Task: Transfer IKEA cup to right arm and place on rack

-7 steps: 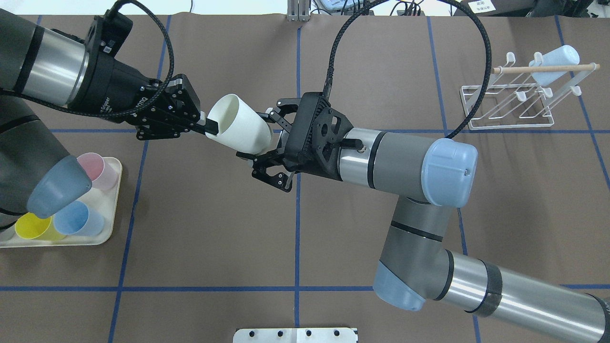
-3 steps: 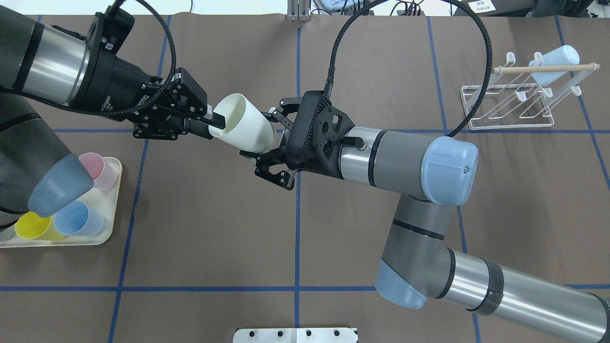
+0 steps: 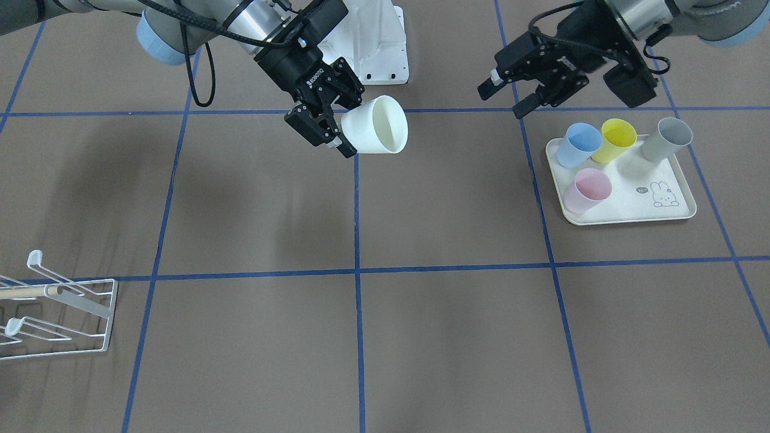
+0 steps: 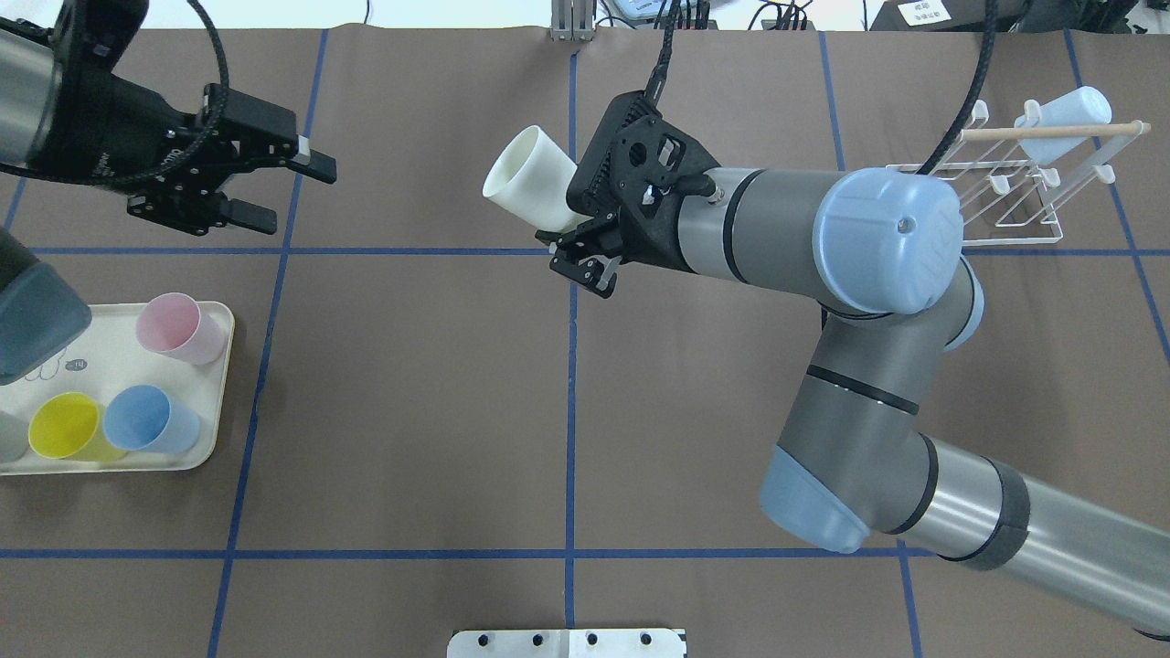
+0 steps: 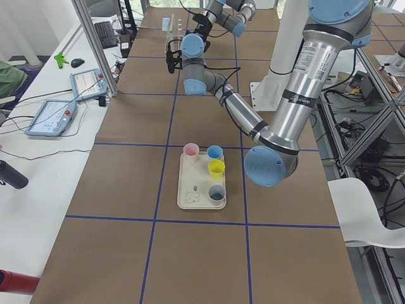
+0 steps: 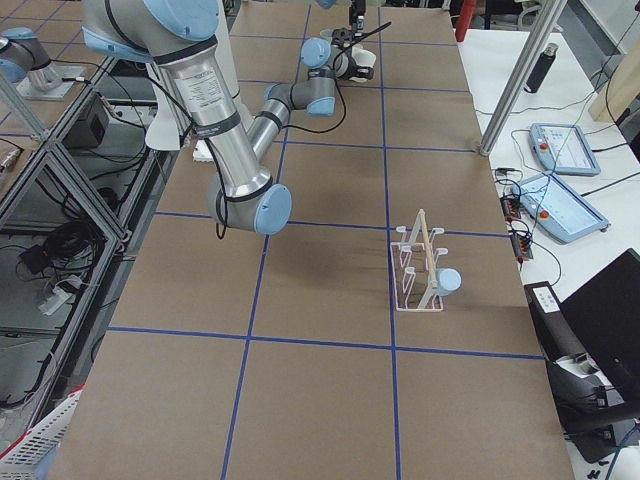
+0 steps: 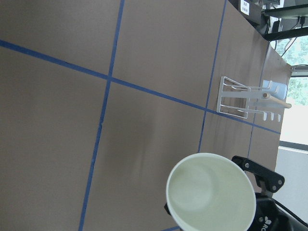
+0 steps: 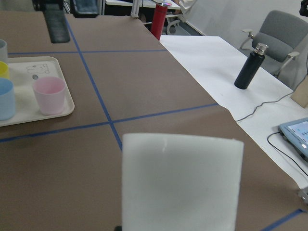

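Note:
The white IKEA cup (image 4: 530, 187) is held off the table, tilted, mouth towards the left arm. My right gripper (image 4: 569, 228) is shut on its base end; in the front view this gripper (image 3: 329, 129) grips the cup (image 3: 376, 125) from the side. My left gripper (image 4: 297, 190) is open and empty, well left of the cup, and shows in the front view (image 3: 504, 99) too. The left wrist view looks into the cup's mouth (image 7: 211, 195). The cup fills the bottom of the right wrist view (image 8: 180, 180). The white wire rack (image 4: 969, 236) stands at the far right.
A light-blue cup (image 4: 1069, 114) hangs on the rack by its wooden dowel (image 4: 1024, 132). A cream tray (image 4: 110, 366) at the left holds a pink cup (image 4: 178, 327), a yellow cup (image 4: 64, 428), a blue cup (image 4: 142, 420) and a grey cup (image 3: 668, 137).
My left gripper has let go of the white cup and drawn back to the left. My right gripper now holds the cup alone and has carried it farther from the robot.

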